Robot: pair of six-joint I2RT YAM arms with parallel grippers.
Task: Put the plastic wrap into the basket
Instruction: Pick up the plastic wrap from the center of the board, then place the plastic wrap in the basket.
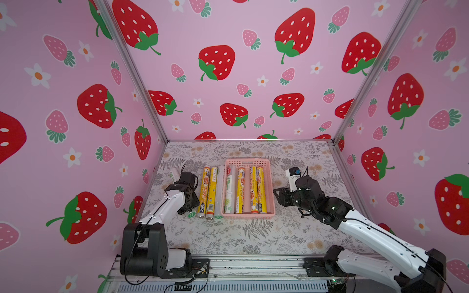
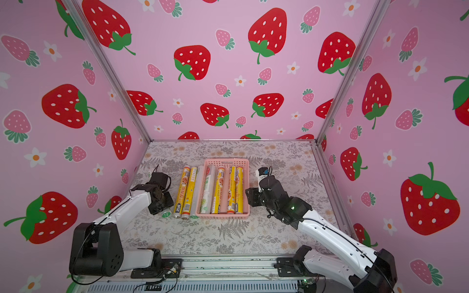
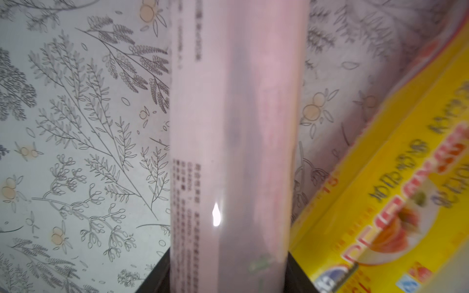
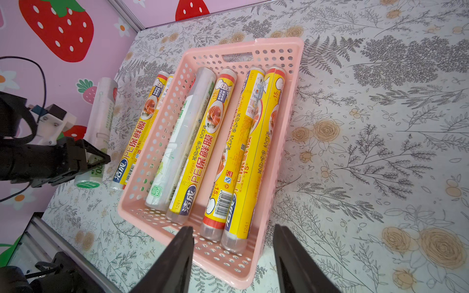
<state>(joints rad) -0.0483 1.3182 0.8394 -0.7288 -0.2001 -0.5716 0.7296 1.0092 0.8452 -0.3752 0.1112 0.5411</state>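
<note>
— What's the left pincer point(image 4: 97, 161) up to?

— It's clamped on a white roll point(image 3: 236, 126) of plastic wrap, with its dark fingers point(image 3: 299, 277) pressed against both sides, toward the roll's near end. There's grey print down the roll's length and a green round label on the end facing us.

— Is it off the counter point(image 1: 253, 241)?

— I can't tell from here. It lies near-to-far, leftmost of everything, and the arm hides its middle.

— And next to it?

— Just to its right are two yellow rolls point(image 1: 212, 192), side by side on the counter. Then there's a clear roll point(image 1: 220, 192) just beside the basket's left wall. All of them run the same way.

— Where's the basket point(image 1: 248, 160)?

— It's in the middle of the counter, pink and perforated, with its handle slot at the far end. Four rolls lie inside it lengthwise. A pale roll with green print point(image 1: 229, 189) is along the left wall, and a single yellow roll point(image 1: 240, 189) is against that. After a strip of bare basket floor comes a yellow pair point(image 1: 261, 189), touching each other by the right wall.

— And the right pincer point(image 4: 233, 227)?

— Its jaws stand apart with nothing between them. It sits just right of the basket, toward the near end, pointing at it.
</note>
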